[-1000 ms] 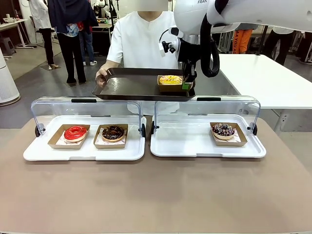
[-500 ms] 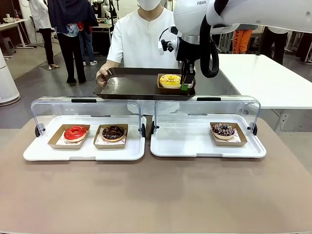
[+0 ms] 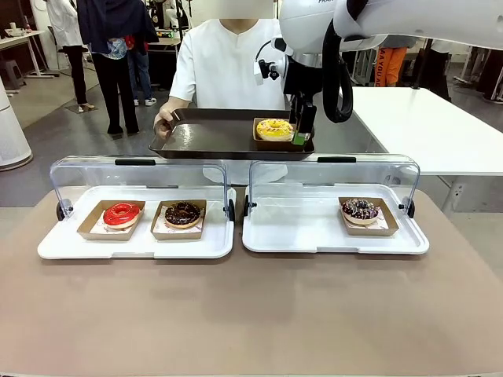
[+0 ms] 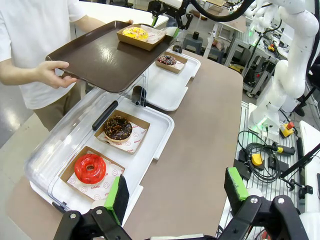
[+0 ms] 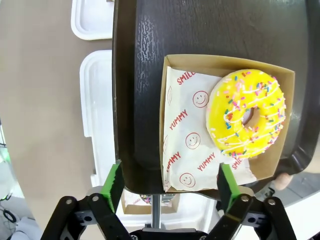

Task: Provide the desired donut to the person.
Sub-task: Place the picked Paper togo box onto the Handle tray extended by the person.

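**Donut set down on the person's tray, right fingers let go**

Since a second ago the right gripper (image 5: 170,184) has spread its fingers (image 5: 227,186) and risen a little off the cardboard box (image 5: 220,62) it was pinching. The box stays where it was on the tray.

The tabletop (image 3: 251,314) fills the lower half of the front view. Behind it, top centre, stands the person (image 3: 228,63), with my right arm (image 3: 377,20) reaching in from the upper right. The person holds a dark brown tray (image 3: 212,137) in the air above the far edge of the tabletop, one hand (image 3: 165,122) gripping its left end.

Below it sit two white display trays with raised clear lids. The left one (image 3: 134,245) carries a red donut (image 3: 121,214) and a chocolate donut (image 3: 182,213), and the right one (image 3: 314,228) a sprinkled chocolate donut (image 3: 361,209).

The yellow donut (image 3: 274,128) lies in its box towards the right end of the brown tray. In the right wrist view the released fingers hang over the box's near edge. The left gripper (image 4: 177,189) is also wide apart and empty, low in its own view over the left display tray's end.

My worry is the retreat. The box sits close to the tray's rim and the tray is only hand-held. If I pull back low or sideways, a finger could catch the box's lip and drag it off, or knock the tray and tip it. Dropping as I withdraw could strike the clear lid underneath.
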`<state>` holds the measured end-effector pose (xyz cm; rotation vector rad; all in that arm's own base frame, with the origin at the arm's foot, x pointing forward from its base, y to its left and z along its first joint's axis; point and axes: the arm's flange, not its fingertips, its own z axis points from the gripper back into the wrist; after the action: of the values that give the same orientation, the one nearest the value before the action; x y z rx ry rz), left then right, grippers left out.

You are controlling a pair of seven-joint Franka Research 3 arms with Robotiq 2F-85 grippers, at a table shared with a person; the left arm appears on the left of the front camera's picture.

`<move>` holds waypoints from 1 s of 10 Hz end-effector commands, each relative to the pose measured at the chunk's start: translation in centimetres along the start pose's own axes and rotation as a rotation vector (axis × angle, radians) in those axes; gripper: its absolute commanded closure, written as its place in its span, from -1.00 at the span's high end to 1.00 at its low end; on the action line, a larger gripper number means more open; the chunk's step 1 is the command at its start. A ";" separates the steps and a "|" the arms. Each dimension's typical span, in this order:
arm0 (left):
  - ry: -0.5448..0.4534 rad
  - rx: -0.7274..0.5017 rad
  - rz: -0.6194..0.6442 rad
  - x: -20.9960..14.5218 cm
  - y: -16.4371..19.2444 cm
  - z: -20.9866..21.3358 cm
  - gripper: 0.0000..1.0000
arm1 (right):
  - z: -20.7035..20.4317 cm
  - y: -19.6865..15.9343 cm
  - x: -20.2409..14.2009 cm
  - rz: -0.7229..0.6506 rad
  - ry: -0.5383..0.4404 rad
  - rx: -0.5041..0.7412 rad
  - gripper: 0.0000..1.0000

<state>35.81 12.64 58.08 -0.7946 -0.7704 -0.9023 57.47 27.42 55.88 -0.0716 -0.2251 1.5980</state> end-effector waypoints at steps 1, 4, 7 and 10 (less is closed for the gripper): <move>-0.016 -0.007 -0.011 0.1 0.0 0.1 1.00 | 0.5 0.8 -0.3 -0.017 0.024 -0.018 1.00; -0.016 -0.007 -0.011 0.1 0.0 0.1 1.00 | 3.1 4.6 0.0 -0.089 0.075 -0.021 1.00; -0.016 -0.007 -0.011 0.1 0.0 0.1 1.00 | 7.1 13.1 -1.2 -0.100 0.102 0.013 1.00; -0.016 -0.007 -0.011 0.1 0.0 0.1 1.00 | 6.7 18.0 -5.6 -0.170 0.042 -0.029 1.00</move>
<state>35.83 12.65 58.06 -0.7950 -0.7697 -0.9018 39.76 22.33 61.14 -0.1273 -0.1627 1.4551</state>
